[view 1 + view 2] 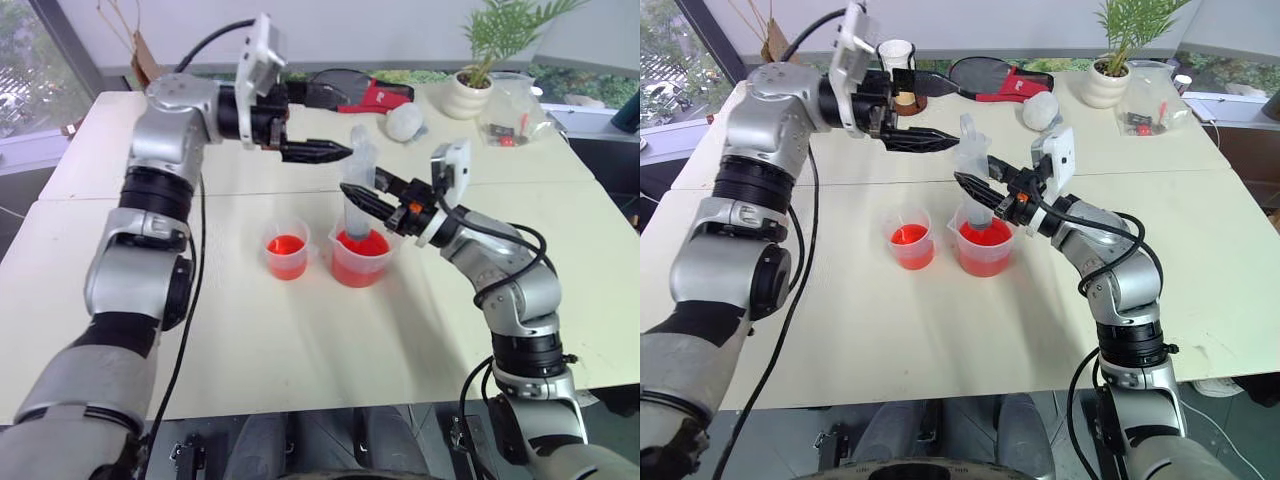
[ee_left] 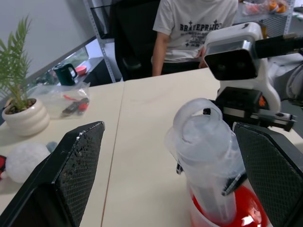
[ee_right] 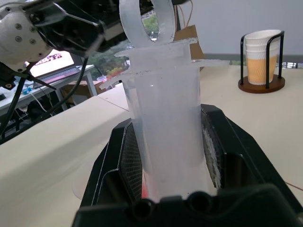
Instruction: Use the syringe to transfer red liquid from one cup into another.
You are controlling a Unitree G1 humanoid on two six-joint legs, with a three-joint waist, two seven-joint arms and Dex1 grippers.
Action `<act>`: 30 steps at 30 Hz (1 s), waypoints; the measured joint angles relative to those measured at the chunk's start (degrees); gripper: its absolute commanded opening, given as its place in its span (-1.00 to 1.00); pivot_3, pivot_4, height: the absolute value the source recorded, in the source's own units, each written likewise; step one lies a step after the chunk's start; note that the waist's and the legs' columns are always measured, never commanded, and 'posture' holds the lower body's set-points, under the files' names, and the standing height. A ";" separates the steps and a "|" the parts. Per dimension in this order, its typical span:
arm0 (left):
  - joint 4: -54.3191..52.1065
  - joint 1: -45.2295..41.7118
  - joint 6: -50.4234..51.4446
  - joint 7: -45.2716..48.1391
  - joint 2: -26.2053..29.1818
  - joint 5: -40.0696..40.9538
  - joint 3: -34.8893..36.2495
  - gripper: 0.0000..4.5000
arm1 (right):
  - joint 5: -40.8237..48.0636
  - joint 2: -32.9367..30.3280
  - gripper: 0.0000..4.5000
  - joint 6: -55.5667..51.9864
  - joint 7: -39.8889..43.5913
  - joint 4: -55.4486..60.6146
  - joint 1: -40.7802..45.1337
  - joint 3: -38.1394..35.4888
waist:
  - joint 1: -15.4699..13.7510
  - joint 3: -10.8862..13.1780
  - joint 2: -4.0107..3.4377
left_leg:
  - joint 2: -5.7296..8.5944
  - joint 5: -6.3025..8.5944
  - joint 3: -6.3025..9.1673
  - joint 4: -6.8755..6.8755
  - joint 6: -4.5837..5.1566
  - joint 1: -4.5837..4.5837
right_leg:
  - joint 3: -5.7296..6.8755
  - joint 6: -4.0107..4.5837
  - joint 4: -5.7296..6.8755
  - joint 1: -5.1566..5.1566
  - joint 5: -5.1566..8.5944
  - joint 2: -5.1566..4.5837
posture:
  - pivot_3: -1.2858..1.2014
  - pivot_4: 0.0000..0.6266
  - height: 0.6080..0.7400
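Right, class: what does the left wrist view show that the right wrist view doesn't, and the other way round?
The left wrist view brings a potted plant and a person in a white T-shirt sitting beyond the table. The right wrist view brings a stack of paper cups. Both share the syringe, seen close up.

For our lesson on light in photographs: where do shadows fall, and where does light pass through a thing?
Left eye view: only faint shadows lie on the table by the small cup and large cup, whose red liquid glows. Left wrist view: light passes through the syringe. Right wrist view: the right hand, shut on the syringe, looks dark against the pale barrel.
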State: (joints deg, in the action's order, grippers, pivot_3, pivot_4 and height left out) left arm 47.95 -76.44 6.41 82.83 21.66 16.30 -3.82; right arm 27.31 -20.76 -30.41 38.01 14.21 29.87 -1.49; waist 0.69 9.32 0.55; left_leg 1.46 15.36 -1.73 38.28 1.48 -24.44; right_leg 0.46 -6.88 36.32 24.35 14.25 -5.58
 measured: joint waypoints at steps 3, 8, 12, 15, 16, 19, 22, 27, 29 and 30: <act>2.95 -1.33 -3.18 -1.40 -1.01 -1.49 0.15 0.40 | 0.00 -0.05 -0.37 0.01 -0.68 0.43 -0.31 -0.12 | 0.01 0.00 0.00 | 0.00 0.03 0.00 0.00 0.06 0.00 | 0.00 0.00 -0.01 0.00 0.00 -0.01 | 0.03 -0.52 1.00; 5.27 -2.02 -5.84 -0.49 -3.21 -2.42 0.11 -0.73 | -0.02 -0.01 -0.37 0.00 -2.18 1.20 -0.85 -0.25 | 0.01 0.00 0.00 | -0.01 0.06 0.03 -0.01 0.10 0.00 | 0.03 0.00 0.01 0.00 0.00 0.01 | 0.03 -0.52 1.00; 6.15 -2.27 -6.98 0.36 -3.96 -2.96 0.12 -0.99 | 0.01 0.00 -0.37 -0.09 -2.91 1.22 -1.08 -0.32 | 0.05 0.00 0.00 | -0.01 0.07 0.02 -0.01 0.12 0.00 | 0.03 0.00 0.00 0.00 0.00 0.01 | 0.03 -0.52 1.00; 6.25 -2.31 -7.07 0.67 -4.06 -3.25 0.12 -0.99 | 0.01 -0.05 -0.37 -0.07 -2.98 1.37 -1.37 -0.23 | -0.02 0.00 0.00 | -0.01 0.09 0.04 -0.01 0.16 0.00 | 0.03 0.00 0.00 0.00 0.00 0.01 | 0.03 -0.52 1.00; 6.23 -2.30 -7.04 0.95 -4.06 -3.30 0.12 -0.99 | 0.01 -0.04 -0.37 -0.03 -2.99 1.54 -1.57 -0.15 | -0.03 0.00 0.00 | -0.01 0.09 0.05 -0.01 0.16 0.00 | 0.03 0.00 0.01 0.00 0.00 0.01 | 0.03 -0.52 1.00; 5.31 -1.78 -6.68 2.19 -4.09 -3.31 0.11 -0.99 | -0.01 0.17 -0.37 0.65 -3.02 2.36 -2.83 0.50 | -0.02 0.00 0.00 | -0.01 0.09 0.05 -0.01 0.16 0.01 | 0.03 0.00 0.02 0.00 0.00 0.01 | 0.03 -0.52 1.00; 4.07 -0.76 -5.84 2.67 -4.23 -3.29 0.13 -0.99 | -0.05 0.57 -0.37 1.00 -3.23 2.82 -3.97 0.99 | 0.04 0.00 0.00 | -0.01 0.09 0.05 -0.01 0.16 0.01 | 0.03 0.00 0.01 0.00 0.00 0.01 | 0.03 -0.52 1.00; 4.22 -0.92 -5.70 2.55 -4.46 -3.24 0.47 -0.99 | -0.15 0.63 -0.37 1.94 -3.51 2.97 -4.43 1.11 | -0.04 0.00 0.00 | -0.01 0.11 0.05 -0.01 0.19 0.01 | 0.03 0.00 0.01 0.00 0.00 0.01 | 0.03 -0.52 1.00; 5.15 -1.64 -5.70 2.56 -4.59 -3.24 0.47 -0.99 | -0.23 0.65 -0.37 2.67 -3.71 3.01 -4.73 1.09 | -0.04 0.00 0.00 | 0.00 0.11 0.05 -0.01 0.19 0.01 | 0.03 0.00 0.01 0.00 0.00 0.01 | 0.03 -0.52 1.00; 5.68 -2.19 -5.70 2.57 -4.69 -3.24 0.47 -0.99 | -0.28 0.66 -0.37 3.07 -3.90 3.01 -4.86 1.09 | -0.04 0.00 0.00 | 0.00 0.11 0.05 -0.01 0.19 0.00 | 0.03 0.00 0.01 0.00 0.00 0.01 | 0.03 -0.52 1.00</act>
State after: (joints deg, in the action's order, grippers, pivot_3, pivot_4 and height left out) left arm 53.63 -78.63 0.71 85.40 16.97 13.06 -3.36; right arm 27.03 -20.10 -27.33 34.11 17.22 25.01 -0.41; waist 0.65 9.32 0.56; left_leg 1.46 15.47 -1.68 38.28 1.67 -24.44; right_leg 0.49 -6.89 36.33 24.34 14.25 -5.57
